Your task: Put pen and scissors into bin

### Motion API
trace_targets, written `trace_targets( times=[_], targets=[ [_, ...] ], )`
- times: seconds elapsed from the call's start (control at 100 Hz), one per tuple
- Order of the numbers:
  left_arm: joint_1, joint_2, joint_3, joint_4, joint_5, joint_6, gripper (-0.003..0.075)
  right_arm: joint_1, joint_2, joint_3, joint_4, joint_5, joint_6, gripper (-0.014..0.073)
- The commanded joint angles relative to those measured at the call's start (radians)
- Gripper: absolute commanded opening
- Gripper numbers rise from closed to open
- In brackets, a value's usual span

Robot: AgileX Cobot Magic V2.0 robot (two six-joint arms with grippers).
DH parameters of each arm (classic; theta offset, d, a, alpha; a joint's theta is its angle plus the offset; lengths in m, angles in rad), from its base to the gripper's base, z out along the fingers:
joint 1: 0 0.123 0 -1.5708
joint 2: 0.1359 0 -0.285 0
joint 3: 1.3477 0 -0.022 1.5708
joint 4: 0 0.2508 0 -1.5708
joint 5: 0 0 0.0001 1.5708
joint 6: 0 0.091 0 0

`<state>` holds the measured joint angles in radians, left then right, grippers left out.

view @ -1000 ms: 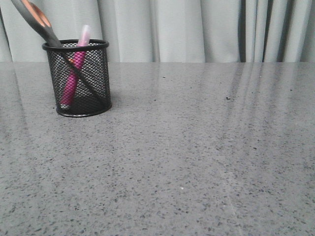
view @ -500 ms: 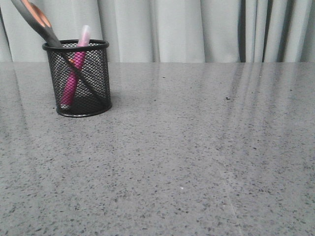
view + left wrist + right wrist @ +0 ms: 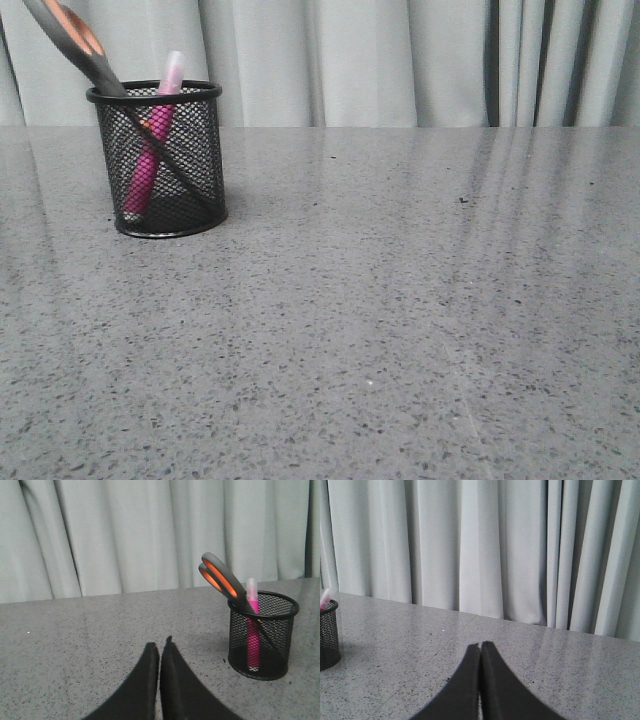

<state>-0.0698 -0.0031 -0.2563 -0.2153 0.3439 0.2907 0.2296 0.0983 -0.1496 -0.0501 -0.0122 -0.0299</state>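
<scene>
The black mesh bin (image 3: 190, 160) stands at the far left of the grey table. The pink pen (image 3: 150, 165) stands inside it, its pale cap above the rim. The scissors (image 3: 75, 40) lean in the bin, blades down, orange-lined handles up to the left. The left wrist view shows the bin (image 3: 280, 640), the pen (image 3: 252, 625) and the scissors (image 3: 220, 577). My left gripper (image 3: 160, 647) is shut and empty, apart from the bin. My right gripper (image 3: 480, 646) is shut and empty; the bin (image 3: 327, 635) shows at that view's edge. Neither gripper shows in the front view.
The speckled grey table (image 3: 400, 300) stretches to a pale pleated curtain (image 3: 400, 60) along its far edge. A small dark speck (image 3: 463, 200) lies on the table at the right.
</scene>
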Motion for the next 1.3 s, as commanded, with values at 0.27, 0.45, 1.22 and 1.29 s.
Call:
trace_targets(
  times=[0.27, 0.45, 1.22, 1.29],
  targets=[
    [0.002, 0.009, 0.212, 0.215, -0.307, -0.285, -0.0019, -0.005, 0.009, -0.025, 0.001, -0.077, -0.007, -0.0069],
    [0.000, -0.010, 0.283, 0.204, -0.352, -0.285, -0.0019, -0.005, 0.009, -0.025, 0.001, -0.077, -0.007, -0.0069],
    [-0.002, -0.033, 0.302, 0.152, -0.327, -0.273, -0.0019, -0.005, 0.009, -0.025, 0.001, -0.077, -0.007, -0.0069],
    [-0.002, -0.033, 0.302, 0.152, -0.327, -0.273, -0.0019, -0.005, 0.009, -0.025, 0.001, -0.077, -0.007, -0.0069]
  ],
)
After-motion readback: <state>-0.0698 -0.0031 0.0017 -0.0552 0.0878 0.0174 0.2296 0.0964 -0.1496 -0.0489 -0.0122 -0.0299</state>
